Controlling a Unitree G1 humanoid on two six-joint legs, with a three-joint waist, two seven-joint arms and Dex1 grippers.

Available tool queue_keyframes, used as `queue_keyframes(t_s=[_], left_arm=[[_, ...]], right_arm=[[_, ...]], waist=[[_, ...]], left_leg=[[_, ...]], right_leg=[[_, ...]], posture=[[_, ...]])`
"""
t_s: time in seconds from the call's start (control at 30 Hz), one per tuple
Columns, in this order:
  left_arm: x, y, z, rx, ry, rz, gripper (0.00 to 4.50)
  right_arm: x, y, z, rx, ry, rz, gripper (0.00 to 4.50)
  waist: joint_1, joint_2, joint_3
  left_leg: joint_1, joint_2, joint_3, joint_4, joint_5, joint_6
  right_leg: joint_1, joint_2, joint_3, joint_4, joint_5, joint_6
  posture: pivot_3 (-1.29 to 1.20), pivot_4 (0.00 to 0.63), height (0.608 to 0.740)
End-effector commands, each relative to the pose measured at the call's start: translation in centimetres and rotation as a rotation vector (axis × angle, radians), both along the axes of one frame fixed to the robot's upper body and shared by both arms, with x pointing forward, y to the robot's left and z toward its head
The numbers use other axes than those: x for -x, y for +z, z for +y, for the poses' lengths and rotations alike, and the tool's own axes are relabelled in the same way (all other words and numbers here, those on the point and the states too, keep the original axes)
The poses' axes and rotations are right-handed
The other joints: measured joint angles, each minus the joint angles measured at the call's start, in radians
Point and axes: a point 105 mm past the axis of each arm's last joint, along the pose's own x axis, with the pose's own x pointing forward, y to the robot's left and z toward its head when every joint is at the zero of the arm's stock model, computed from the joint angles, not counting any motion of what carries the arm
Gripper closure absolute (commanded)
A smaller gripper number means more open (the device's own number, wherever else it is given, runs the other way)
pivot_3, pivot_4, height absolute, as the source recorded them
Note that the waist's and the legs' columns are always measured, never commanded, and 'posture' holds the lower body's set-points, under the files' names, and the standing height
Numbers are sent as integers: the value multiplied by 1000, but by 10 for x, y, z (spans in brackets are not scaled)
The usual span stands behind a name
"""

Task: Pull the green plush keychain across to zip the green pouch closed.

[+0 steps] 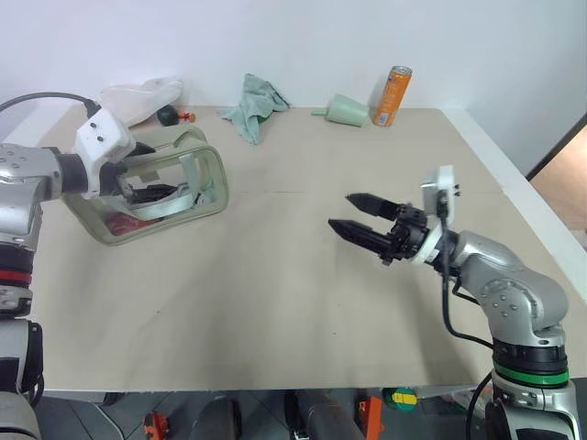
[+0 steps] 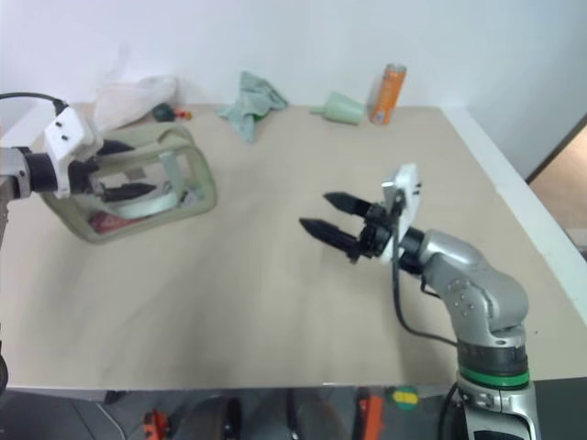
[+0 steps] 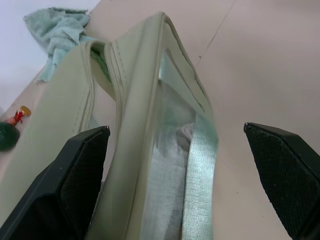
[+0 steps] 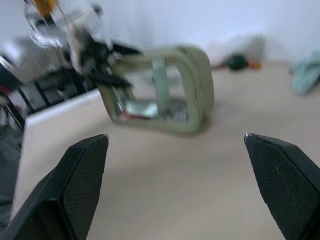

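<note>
Left eye view gives you the whole table (image 1: 275,302): your left gripper (image 1: 158,180) is at the green pouch (image 1: 206,179), and your right gripper (image 1: 359,218) hangs over bare tabletop, well apart from it.

Your left jaws stand wide open and hold nothing. In the left wrist view the pouch's pale edge and zipper seam run up between the two fingers (image 3: 75,180), with the clear side panel and a green strap (image 3: 200,170) lying just inside the far finger. You cannot tell from these frames whether either finger touches the fabric.

Your right jaws are also wide open and empty, pointing toward the pouch. In the right wrist view the pouch sits ahead of the open fingers, closer to one finger's side than centred.

The green plush keychain can be made out in every frame.

Beyond your left jaws lie a teal rag (image 1: 255,103), the small dark green keychain (image 1: 167,115) and a white bag (image 1: 138,97); an orange can (image 1: 392,95) and a pale green cup (image 1: 347,111) stand at the far edge.
</note>
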Motion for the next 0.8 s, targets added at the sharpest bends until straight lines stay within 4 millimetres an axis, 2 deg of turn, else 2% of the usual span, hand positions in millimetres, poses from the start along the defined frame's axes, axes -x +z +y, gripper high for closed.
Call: queue_keyframes(t_s=[0.03,0.33,0.43,0.73,0.8], left_arm=[[0,17,-2,-14,-11,-55,41],[-3,13,-2,-30,-7,-35,41],[-4,13,-2,-35,-6,-31,848],[-6,9,1,-68,2,-10,4024],[-6,9,1,-68,0,-9,4403]], right_arm=[[7,15,3,-19,16,-52,0],[9,16,12,-39,47,-54,0],[8,16,14,-41,48,-54,0],[9,19,14,-49,51,-65,0],[8,18,14,-45,49,-65,0]], waist=[[-1,0,0],[-1,0,0],[-1,0,0],[-1,0,0],[-1,0,0]], left_leg=[[0,0,0,0,0,0],[0,0,0,0,0,0],[0,0,0,0,0,0],[0,0,0,0,0,0],[0,0,0,0,0,0]], right_leg=[[0,0,0,0,0,0],[0,0,0,0,0,0],[0,0,1,0,0,0],[0,0,1,0,0,0],[0,0,1,0,0,0]], posture=[[0,150,740],[0,150,740],[0,150,740],[0,150,740],[0,150,740]])
